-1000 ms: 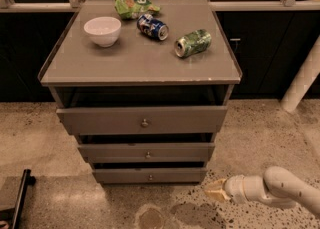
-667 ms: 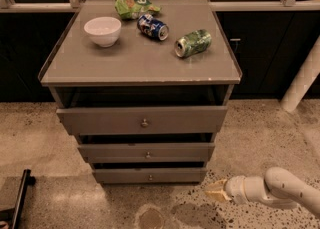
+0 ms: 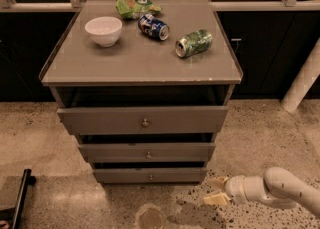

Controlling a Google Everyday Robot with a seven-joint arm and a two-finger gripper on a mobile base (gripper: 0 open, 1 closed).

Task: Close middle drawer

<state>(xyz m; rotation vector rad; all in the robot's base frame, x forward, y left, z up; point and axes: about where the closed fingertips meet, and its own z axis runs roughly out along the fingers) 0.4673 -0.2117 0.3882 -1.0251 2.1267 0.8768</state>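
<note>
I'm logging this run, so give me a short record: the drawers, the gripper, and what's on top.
middle drawer: slightly pulled out, not closed
top drawer: open, widest dark gap above it
bottom drawer: slightly out
gripper: low right, near the floor, open, touching nothing
cabinet top: white bowl, green bag, blue can and green can, both cans on their sides

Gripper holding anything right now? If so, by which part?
Nothing held. The gripper hangs open and empty, low at the right above the floor, not touching the middle drawer.
</note>
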